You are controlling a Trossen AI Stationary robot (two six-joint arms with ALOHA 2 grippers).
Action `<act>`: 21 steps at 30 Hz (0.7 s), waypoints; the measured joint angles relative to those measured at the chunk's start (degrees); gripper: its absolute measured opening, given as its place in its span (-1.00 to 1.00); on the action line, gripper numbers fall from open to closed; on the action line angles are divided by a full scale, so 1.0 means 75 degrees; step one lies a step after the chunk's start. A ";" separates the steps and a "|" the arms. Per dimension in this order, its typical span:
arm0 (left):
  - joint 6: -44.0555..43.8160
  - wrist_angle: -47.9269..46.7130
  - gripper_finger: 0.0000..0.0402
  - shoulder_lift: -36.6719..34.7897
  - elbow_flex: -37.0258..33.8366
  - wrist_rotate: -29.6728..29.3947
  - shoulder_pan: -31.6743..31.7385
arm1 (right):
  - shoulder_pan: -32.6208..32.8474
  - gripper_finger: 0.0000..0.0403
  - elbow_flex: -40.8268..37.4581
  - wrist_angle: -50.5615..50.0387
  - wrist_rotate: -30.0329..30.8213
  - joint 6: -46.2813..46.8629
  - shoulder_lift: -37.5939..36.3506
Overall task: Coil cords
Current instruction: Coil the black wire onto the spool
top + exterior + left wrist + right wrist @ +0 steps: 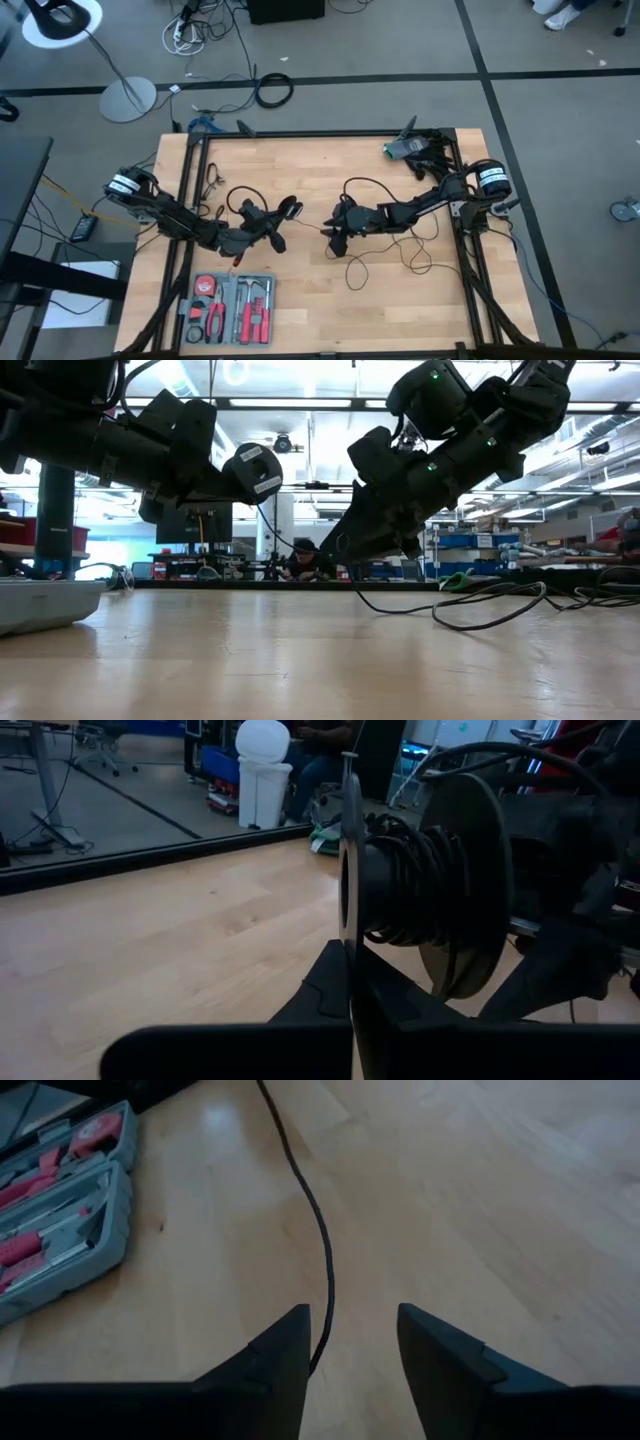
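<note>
Left gripper (272, 222): clenched on the spool (420, 885), held above mid-table.
Right gripper (352, 1342): released, fingers parted, the cord (322, 1250) seen between them.
Cord: trailed in loops over the table's right half.
Toolkit (228, 308): near left edge.

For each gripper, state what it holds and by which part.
Left gripper: shut on the spool's near flange edge. Right gripper: open, holding nothing; the cord runs between its fingers.

Around my wooden table (330, 300): grey floor (560, 110), a white floor lamp (62, 20) beyond its far-left corner.
</note>
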 joint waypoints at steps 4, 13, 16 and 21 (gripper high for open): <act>0.0171 0.0274 -1.00 0.0000 0.0000 0.0000 0.0000 | 0.0003 -0.32 0.0000 -0.0001 -0.0059 0.0029 0.0000; 0.0440 0.0558 -1.00 0.0000 0.0000 0.0002 0.0000 | 0.0009 -0.65 0.0000 -0.0101 -0.0388 0.0026 0.0000; 0.0440 0.0549 -1.00 0.0000 0.0000 0.0002 0.0000 | 0.0009 -0.90 0.0000 -0.0317 -0.0331 0.0017 0.0003; 0.0434 0.0433 -1.00 0.0000 0.0000 0.0328 0.0000 | -0.0033 -0.97 0.0000 -0.0562 0.0017 0.0089 -0.0021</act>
